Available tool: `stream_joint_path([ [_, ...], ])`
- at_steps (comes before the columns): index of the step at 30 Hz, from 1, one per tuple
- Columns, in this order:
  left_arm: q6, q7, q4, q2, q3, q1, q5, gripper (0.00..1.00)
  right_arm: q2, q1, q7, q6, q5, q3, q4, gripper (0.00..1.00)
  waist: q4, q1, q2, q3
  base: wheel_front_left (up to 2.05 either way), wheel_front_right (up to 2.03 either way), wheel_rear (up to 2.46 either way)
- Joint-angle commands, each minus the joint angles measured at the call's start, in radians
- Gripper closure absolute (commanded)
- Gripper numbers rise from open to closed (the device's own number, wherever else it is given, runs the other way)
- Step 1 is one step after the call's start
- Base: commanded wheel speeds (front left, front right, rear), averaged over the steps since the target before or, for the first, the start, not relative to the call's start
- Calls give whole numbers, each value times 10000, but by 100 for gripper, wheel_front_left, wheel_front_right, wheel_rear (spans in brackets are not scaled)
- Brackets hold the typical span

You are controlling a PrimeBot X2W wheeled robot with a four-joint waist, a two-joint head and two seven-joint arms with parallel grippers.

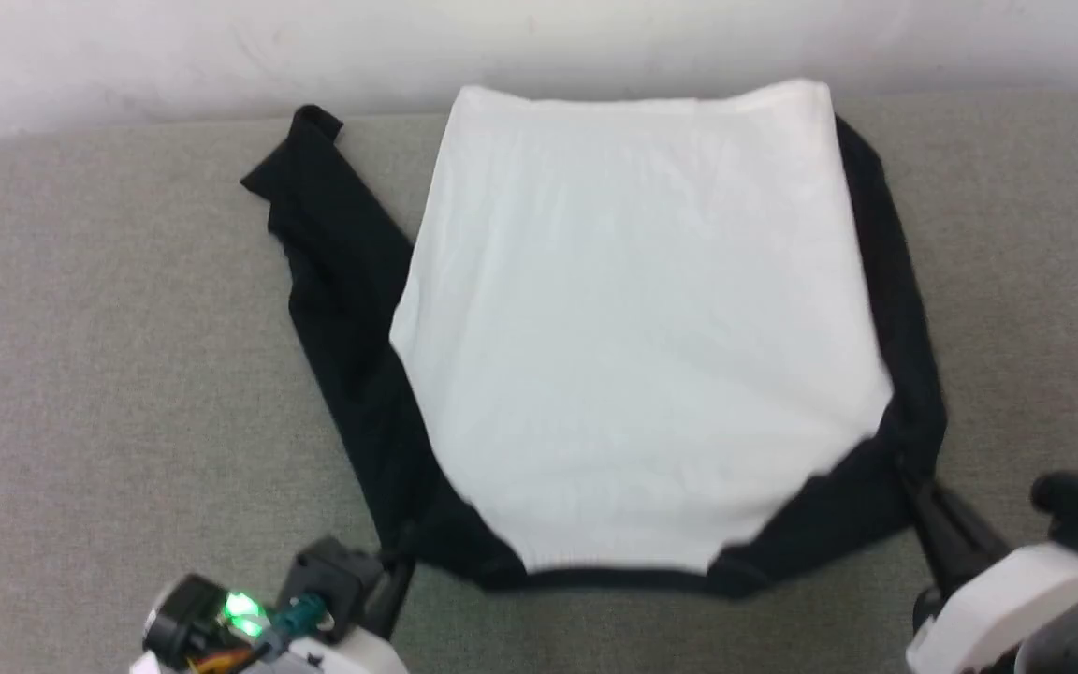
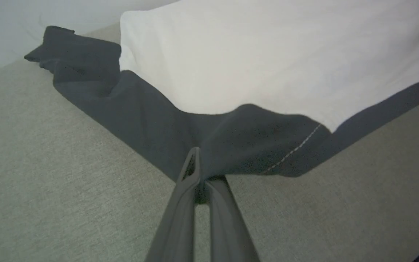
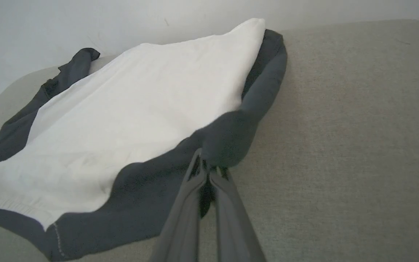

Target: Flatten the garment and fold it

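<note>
Garment (image 1: 633, 337): spread on the grey cushion (image 1: 109, 374), far edge by the wall (image 1: 221, 47).
Left gripper (image 2: 200, 171): pinched tight on black cloth at the near-left corner.
Right gripper (image 3: 207, 165): clamped on black cloth, near right.
Progress: body mostly smooth; far-left sleeve (image 1: 305, 159) crumpled; folding seemingly not begun.
Views: head view gives the whole outline; wrist views show each pinch close up.

You are looking at a grey woven surface (image 1: 109, 374) that is stretching from the near edge to the far side, its far left corner rounding off. A pale wall (image 1: 174, 56) is standing right behind it, showing faint scuffs.
</note>
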Motion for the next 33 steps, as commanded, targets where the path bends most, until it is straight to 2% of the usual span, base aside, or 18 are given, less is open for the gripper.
stream_joint_path([
  [1,-129,205,33,139,-124,217,-167,100,-29,260,127,-9,48,25,61,100,-33,1,0,-255,0,0,0],
  [8,-619,1293,259,354,-795,867,-863,100,-436,1289,1086,-9,-74,318,495,100,-101,1,0,-646,0,0,0],
  [18,-565,1846,417,268,-1199,1416,-1267,100,-471,2352,2012,-9,-181,276,714,100,-11,1,0,-1058,0,0,0],
  [22,-612,1825,591,155,-1294,1484,-1371,100,-447,2497,2040,-9,-256,314,761,97,-9,1,0,-1115,0,0,0],
  [25,-710,1677,817,44,-1329,1392,-1372,100,-403,2454,1869,-9,-321,352,886,100,-7,1,0,-1133,0,0,0],
  [33,-1209,908,2359,-648,-1421,930,-1509,100,-220,2089,1159,-9,-566,504,1889,100,-55,1,0,-1491,0,0,0],
])
